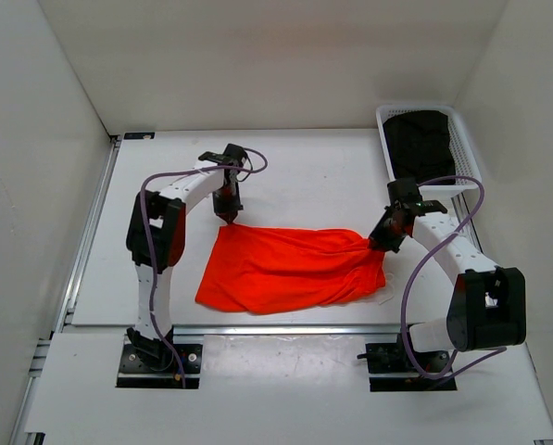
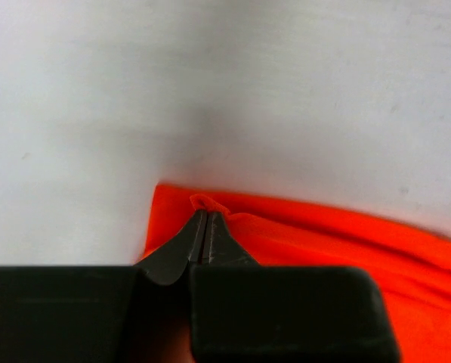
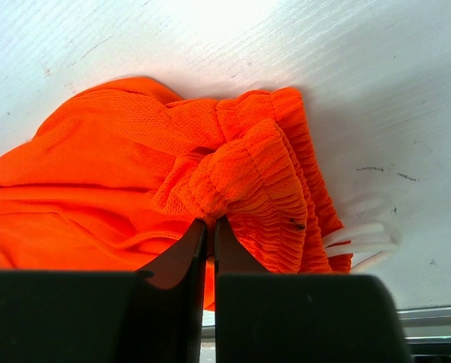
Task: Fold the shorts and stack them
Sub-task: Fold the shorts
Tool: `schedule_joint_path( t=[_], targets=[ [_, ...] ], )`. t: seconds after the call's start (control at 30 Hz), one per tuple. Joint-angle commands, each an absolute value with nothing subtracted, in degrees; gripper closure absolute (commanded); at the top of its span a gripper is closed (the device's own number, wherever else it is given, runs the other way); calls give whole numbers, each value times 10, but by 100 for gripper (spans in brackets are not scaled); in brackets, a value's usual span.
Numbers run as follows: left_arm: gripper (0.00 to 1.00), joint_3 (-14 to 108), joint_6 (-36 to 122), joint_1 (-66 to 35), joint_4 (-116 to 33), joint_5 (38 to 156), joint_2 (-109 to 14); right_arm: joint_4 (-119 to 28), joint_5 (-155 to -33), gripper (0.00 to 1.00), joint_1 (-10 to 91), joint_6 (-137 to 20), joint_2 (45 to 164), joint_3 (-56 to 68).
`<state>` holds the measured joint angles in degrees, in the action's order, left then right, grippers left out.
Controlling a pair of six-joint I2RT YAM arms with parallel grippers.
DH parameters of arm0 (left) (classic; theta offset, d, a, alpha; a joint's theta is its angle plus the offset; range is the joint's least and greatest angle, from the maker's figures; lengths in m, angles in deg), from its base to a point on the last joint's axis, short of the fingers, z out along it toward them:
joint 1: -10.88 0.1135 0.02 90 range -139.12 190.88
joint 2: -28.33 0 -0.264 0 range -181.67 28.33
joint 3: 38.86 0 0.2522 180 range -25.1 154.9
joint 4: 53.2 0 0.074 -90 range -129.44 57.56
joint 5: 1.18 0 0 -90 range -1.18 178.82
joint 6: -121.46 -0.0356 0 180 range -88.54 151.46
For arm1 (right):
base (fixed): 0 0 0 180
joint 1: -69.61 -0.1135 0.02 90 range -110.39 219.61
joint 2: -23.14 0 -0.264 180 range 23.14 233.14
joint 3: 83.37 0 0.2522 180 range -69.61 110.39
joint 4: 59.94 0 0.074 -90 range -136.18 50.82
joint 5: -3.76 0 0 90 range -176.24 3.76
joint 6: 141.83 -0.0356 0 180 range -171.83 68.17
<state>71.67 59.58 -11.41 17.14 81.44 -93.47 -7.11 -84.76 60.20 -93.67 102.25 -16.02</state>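
Low, left pincer (image 1: 230,220) tipped down nipping shorts (image 1: 290,267) corner, right pincer (image 1: 374,243) gripping waistband (image 3: 282,193)

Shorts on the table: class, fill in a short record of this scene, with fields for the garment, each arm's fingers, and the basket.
garment: orange shorts, spread out on the white table
left fingers: shut on the far left corner of the fabric
right fingers: shut on the elastic waistband
drawstring: white, on the table beside the waistband
basket: white, far right, holds a black garment
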Motion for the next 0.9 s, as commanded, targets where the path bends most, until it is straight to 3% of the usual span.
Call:
schedule_joint_path(
  t=[0.0, 0.33, 0.53, 0.6, 0.63, 0.67, 0.7, 0.73, 0.8, 0.87],
  targets=[
    [90, 700, 612, -103, 185, 771, -826, -57, -826, 100, 600, -934, 1005, -134],
    [90, 609, 617, -42, 174, 819, -720, 0, -811, 100, 600, -922, 1000, -62],
    [90, 644, 622, -42, 168, 805, -779, -20, -817, 100, 600, -916, 1123, 21],
    [90, 673, 627, -35, 168, 790, -806, -33, -817, 86, 600, -910, 1172, 82],
    [90, 682, 627, -28, 163, 790, -832, -42, -811, 72, 600, -902, 1214, 103],
    [86, 707, 627, -27, 163, 797, -845, -55, -811, 68, 600, -894, 1229, 119],
    [75, 718, 627, -20, 171, 808, -856, -65, -821, 66, 600, -887, 1239, 149],
    [41, 726, 627, -20, 171, 817, -861, -65, -821, 61, 594, -878, 1246, 162],
    [6, 732, 633, -20, 177, 817, -849, -65, -809, 48, 586, -852, 1236, 170],
    [0, 725, 633, -20, 177, 812, -815, -71, -783, 42, 571, -846, 1188, 132]
  ],
)
